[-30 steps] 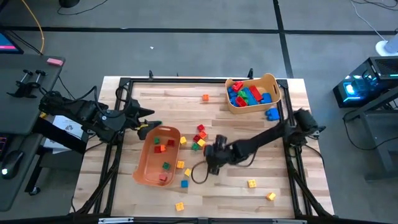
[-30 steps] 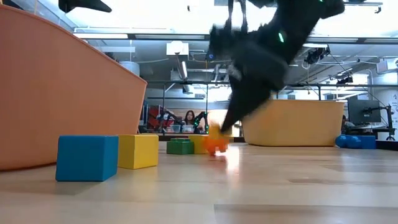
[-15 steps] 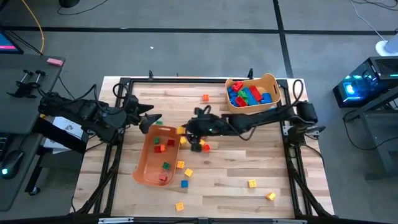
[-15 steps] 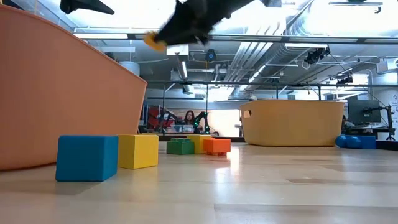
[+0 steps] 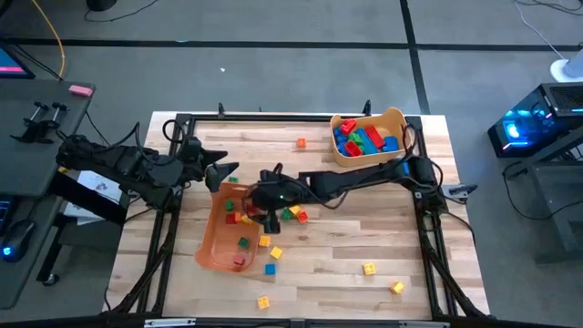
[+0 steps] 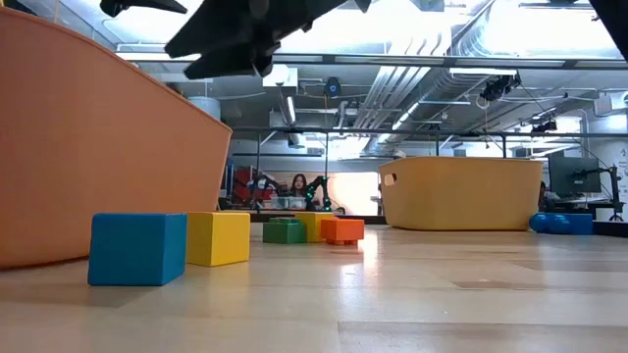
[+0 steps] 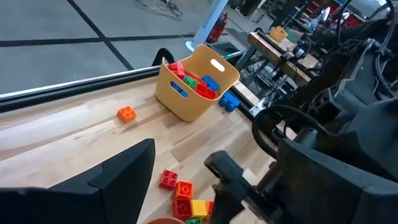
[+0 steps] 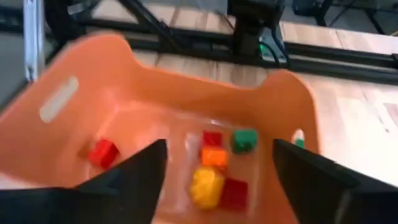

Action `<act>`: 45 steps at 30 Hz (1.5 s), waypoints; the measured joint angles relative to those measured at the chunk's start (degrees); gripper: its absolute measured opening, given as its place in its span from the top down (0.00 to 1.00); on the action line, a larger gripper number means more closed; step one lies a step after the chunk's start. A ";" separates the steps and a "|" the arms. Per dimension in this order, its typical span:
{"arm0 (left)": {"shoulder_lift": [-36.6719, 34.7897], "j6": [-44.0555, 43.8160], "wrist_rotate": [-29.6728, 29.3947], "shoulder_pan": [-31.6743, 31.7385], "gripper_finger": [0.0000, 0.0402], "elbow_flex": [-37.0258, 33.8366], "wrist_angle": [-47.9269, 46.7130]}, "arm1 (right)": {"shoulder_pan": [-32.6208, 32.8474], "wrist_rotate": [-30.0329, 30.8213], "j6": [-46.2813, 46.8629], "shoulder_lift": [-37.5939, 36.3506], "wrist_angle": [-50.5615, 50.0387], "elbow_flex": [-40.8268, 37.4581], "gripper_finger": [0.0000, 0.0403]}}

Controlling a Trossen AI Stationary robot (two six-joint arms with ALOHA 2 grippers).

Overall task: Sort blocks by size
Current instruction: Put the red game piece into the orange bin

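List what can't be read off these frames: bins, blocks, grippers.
- Orange bin, high view: the right gripper hangs over its rim and hides blocks beneath it.
- Same bin, low view: only its outer wall shows, contents hidden.
- Tan bin, low view: wall hides its blocks; the high view shows them piled, too small to count.
- Right wrist view: yellow block in the bin is blurred; falling or at rest, unclear.
- Left gripper, high view: nothing visibly held.

blocks: mixed colours | scattered on table | some in bins
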 joint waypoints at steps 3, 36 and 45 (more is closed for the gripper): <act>0.00 0.03 -0.68 0.00 0.19 0.00 0.01 | -0.74 -0.01 -2.32 -0.84 -7.73 2.77 0.22; 50.65 20.04 46.33 27.72 0.19 19.78 2.39 | 10.93 22.09 57.67 -53.81 -13.12 -52.40 0.18; 64.88 14.33 40.89 27.72 0.19 25.03 -0.24 | 12.72 22.26 55.48 -53.57 -13.08 -52.31 0.18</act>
